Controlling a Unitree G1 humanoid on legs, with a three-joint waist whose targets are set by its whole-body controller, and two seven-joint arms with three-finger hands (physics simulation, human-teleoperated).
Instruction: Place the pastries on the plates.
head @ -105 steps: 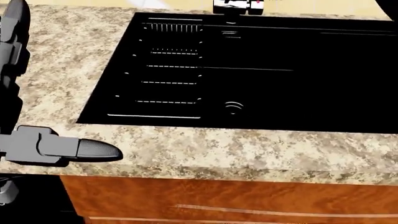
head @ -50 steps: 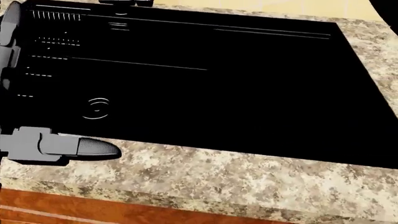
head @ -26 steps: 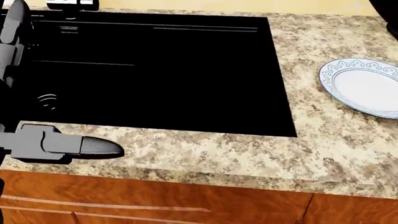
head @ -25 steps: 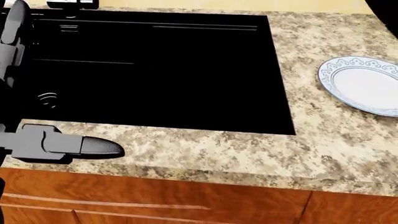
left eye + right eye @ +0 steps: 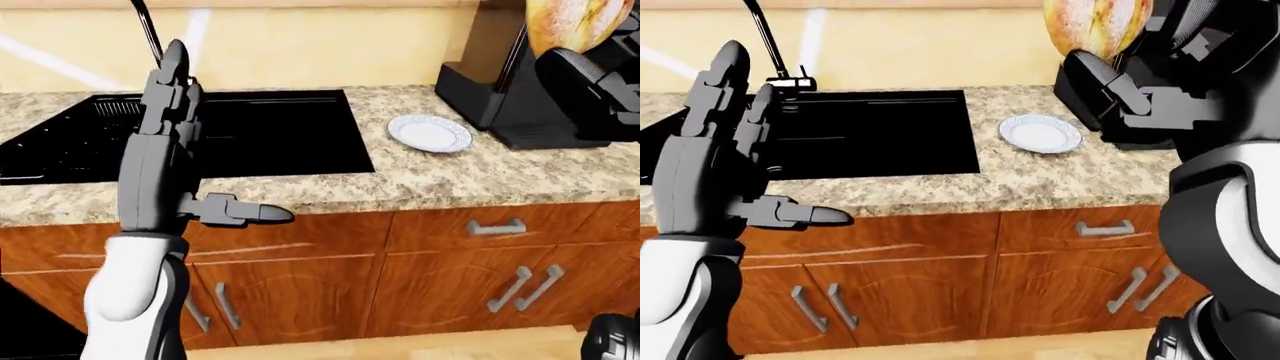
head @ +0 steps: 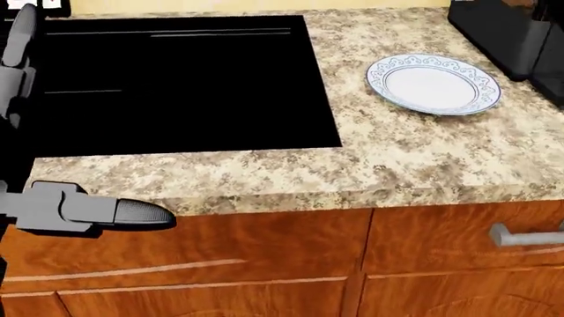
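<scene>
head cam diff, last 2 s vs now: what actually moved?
The camera moved, not the objects: the head view swung rightward along the speckled granite counter, sliding the black sink left and bringing the white blue-rimmed plate in. The left hand stayed open, empty, same place in view.

An empty plate (image 5: 430,133) sits on the counter (image 5: 420,176) between sink (image 5: 180,131) and coffee machine (image 5: 520,97).

My head view looks steeply down, close on the counter edge by the sink (image 6: 176,86), with the plate (image 6: 433,84) right of it. My two eye views also look down from farther off, sharing that sink, plate and the cabinets (image 5: 420,277) below it.
</scene>
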